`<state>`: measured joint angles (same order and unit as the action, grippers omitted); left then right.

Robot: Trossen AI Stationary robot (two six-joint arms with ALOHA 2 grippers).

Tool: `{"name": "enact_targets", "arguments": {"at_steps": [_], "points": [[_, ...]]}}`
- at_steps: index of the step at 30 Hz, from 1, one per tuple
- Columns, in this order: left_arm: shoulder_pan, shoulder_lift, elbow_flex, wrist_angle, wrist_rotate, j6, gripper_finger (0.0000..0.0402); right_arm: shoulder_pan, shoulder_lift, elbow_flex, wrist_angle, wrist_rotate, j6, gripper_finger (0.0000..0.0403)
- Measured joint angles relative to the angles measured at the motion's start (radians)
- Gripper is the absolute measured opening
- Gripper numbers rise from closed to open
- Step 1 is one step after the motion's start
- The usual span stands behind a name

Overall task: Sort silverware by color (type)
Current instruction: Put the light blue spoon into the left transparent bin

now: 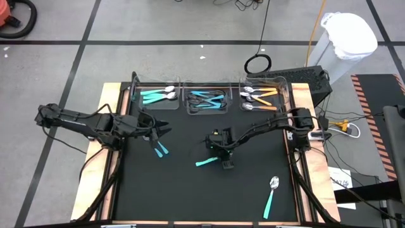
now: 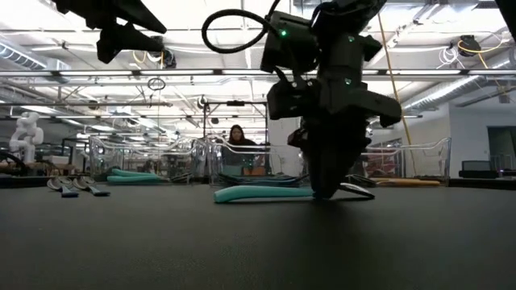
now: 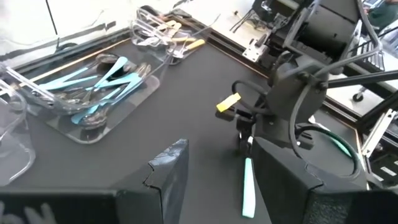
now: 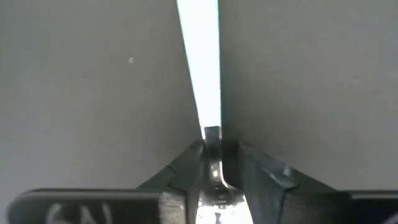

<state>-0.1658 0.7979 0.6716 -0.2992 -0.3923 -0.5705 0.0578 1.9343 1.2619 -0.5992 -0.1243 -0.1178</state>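
Resting on the black-topped desk [image 1: 190, 190] under both arms. Sitting beyond the right end effector [image 1: 226, 163], at the far edge: three clear plastic trays [image 1: 205, 101] of sorted metal-headed utensils, teal-green, light blue and orange. Pressing down mid-desk, right end effector clenching around the shiny neck of a teal-green plastic-handled spoon [image 1: 204, 162], handle [image 4: 200, 62] stretching flat ahead between the fingers [image 4: 186, 168]. Hovering well apart, left end effector [image 1: 161, 131] released, with two light blue-handled utensils [image 1: 161, 150] just beneath. Lying nearer the front edge, apart from the right end effector: another teal-green-handled spoon [image 1: 271, 195].
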Motion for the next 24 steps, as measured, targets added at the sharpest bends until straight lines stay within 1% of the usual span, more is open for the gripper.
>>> {"name": "enact_targets", "arguments": {"at_steps": [2,5,6,8,10,12,13,15,19,21,24], "points": [[0.000,0.000,0.000,-0.001,-0.003,0.000,0.0178,0.001,0.000,-0.002,0.002,0.019,0.042,0.0075],[0.000,0.000,0.000,-0.003,-0.042,0.001,0.0178,0.001,0.001,0.008,-0.001,0.023,0.136,0.0025],[0.000,0.000,-0.002,0.000,-0.053,0.000,0.0178,0.001,0.002,0.018,-0.003,0.022,0.156,0.0017],[0.000,0.004,-0.007,0.005,-0.056,0.000,0.0178,0.001,0.004,0.044,0.004,0.032,0.181,0.0018],[0.000,0.015,-0.008,0.005,-0.057,0.000,0.0178,0.000,0.004,0.079,0.019,0.066,0.212,0.0025],[0.000,0.021,-0.009,0.010,-0.057,-0.014,0.0178,0.000,0.004,0.128,0.024,0.125,0.239,0.0026],[0.000,0.024,-0.009,0.022,-0.063,-0.024,0.0178,-0.002,0.003,0.153,0.025,0.172,0.247,0.0023],[0.000,0.026,-0.009,0.045,-0.082,-0.034,0.0178,-0.008,0.003,0.203,0.019,0.233,0.265,0.0016],[0.002,0.026,-0.009,0.084,-0.133,-0.124,0.0180,-0.025,-0.011,0.295,0.019,0.370,0.285,0.0015],[0.002,0.026,-0.009,0.083,-0.152,-0.158,0.0189,-0.035,-0.022,0.337,0.023,0.387,0.233,0.0016],[0.002,0.034,-0.009,0.090,-0.202,-0.181,0.0216,-0.045,-0.024,0.390,0.034,0.388,0.172,0.0017]]}}
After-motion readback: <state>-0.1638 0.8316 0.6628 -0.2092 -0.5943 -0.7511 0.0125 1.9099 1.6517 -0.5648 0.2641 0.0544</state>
